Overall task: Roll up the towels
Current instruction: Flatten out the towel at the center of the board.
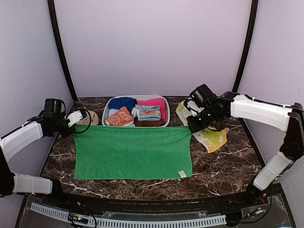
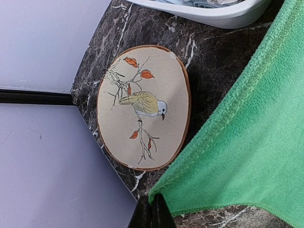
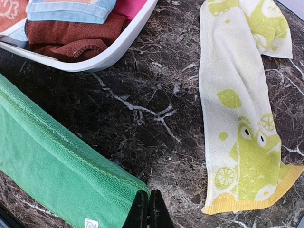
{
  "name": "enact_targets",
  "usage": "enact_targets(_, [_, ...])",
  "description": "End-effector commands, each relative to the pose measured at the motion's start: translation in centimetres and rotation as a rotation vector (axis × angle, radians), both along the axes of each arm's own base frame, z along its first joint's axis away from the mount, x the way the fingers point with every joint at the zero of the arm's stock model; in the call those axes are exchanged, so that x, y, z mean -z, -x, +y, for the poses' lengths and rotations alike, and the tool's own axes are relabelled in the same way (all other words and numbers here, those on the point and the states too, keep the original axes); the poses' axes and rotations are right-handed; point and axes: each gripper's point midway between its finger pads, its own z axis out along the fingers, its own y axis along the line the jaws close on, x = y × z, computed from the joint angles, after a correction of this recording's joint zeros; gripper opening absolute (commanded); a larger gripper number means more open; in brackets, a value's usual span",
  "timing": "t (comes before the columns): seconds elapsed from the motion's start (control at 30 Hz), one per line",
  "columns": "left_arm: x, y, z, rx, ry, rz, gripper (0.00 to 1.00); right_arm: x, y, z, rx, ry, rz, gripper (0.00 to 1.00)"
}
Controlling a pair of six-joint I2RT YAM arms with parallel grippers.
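The bright green towel (image 1: 133, 152) hangs with its far edge lifted above the marble table. My left gripper (image 1: 76, 128) is shut on its far left corner; the left wrist view shows the corner (image 2: 164, 194) pinched between the black fingertips (image 2: 142, 216). My right gripper (image 1: 191, 127) is shut on its far right corner, seen in the right wrist view (image 3: 128, 187). The cream-white towel with yellow-green shapes (image 1: 209, 135) lies crumpled lengthwise to the right of the green one, and also shows in the right wrist view (image 3: 237, 109).
A white basket (image 1: 164, 124) at the back holds folded blue, pink, orange-patterned and brown cloths. An oval coaster with a bird picture (image 2: 142, 107) lies at the far left beside my left gripper. Grey walls enclose the table on three sides.
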Motion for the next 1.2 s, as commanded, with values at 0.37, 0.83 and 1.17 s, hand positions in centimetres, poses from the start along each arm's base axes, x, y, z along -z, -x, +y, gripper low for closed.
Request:
enact_targets(0.37, [2.3,5.6,-1.6,0.091,0.064,0.033,0.0,4.3,5.5,-1.9,0.021,-0.025,0.095,0.0])
enact_targets(0.83, [6.2,11.6,-2.0,0.079,0.12,0.123,0.0,7.1,10.5,-0.6,0.003,-0.055,0.155,0.0])
enact_targets(1.17, [2.9,7.5,-0.2,0.019,0.027,-0.063,0.0,1.7,6.0,0.4,0.004,-0.004,-0.002,0.0])
